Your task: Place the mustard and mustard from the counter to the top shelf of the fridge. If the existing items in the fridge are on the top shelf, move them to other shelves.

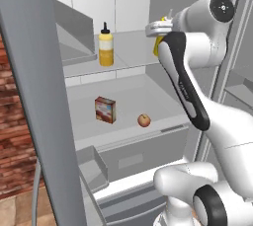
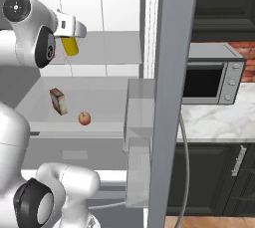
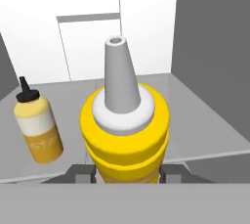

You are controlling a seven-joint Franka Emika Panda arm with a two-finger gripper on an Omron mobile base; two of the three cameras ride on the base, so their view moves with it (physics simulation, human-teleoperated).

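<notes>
The slimmer, darker yellow mustard [image 3: 125, 135] with its pale nozzle stands upright between my fingers [image 3: 82, 172]. My gripper [image 3: 126, 171] is shut on it, holding it over the right part of the fridge's top shelf [image 1: 131, 47]. The base views show the same bottle [image 1: 158, 42] [image 2: 70, 46] under my hand [image 1: 159, 28]. The wider mustard [image 1: 105, 47] [image 3: 38, 127] with a black cap stands on the top shelf to the left. The apple [image 1: 144, 120] [image 2: 84, 118] and the small box [image 1: 105, 109] [image 2: 59, 101] sit on the wide white shelf [image 1: 123, 94] below.
The open fridge door [image 1: 34, 96] rises close on the right; its edge and door bins [image 2: 139, 107] show in the right base view. Beyond it are the marble counter [image 2: 219, 120] and a silver microwave [image 2: 211, 77]. A grey drawer [image 1: 133, 158] sits under the white shelf.
</notes>
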